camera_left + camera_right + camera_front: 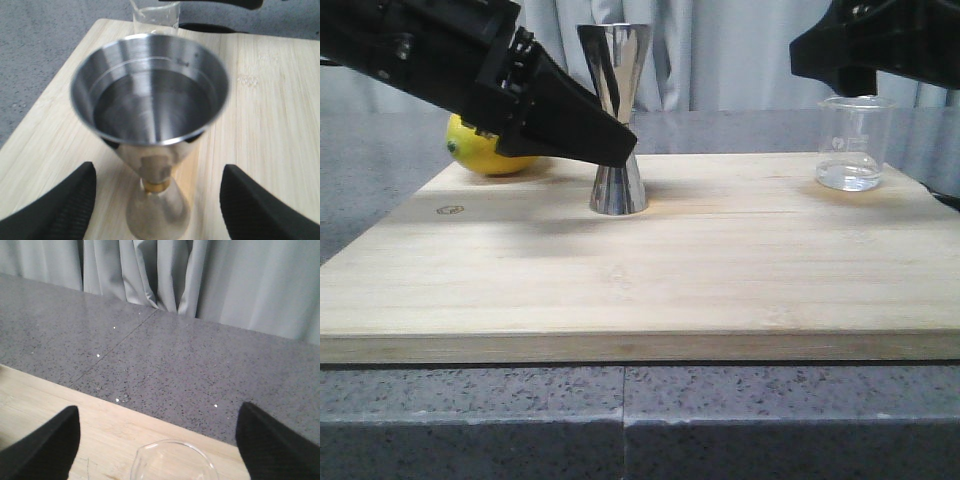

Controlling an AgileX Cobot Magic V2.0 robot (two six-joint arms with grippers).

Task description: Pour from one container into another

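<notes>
The steel jigger (616,120) stands upright in the middle of the wooden board (640,290), its gold waist band (156,187) between the spread fingers of my left gripper (157,200). That gripper is open, its fingers on either side of the jigger and not touching it. Clear liquid fills the jigger's upper cup (150,90). The glass beaker (854,142) stands upright at the board's far right with a little liquid at its bottom. My right gripper (157,440) hovers open above the beaker's rim (172,460), holding nothing.
A yellow lemon (485,148) lies at the board's back left, behind the left arm (470,70). The board rests on a grey speckled counter (620,420). Grey curtains (200,275) hang behind.
</notes>
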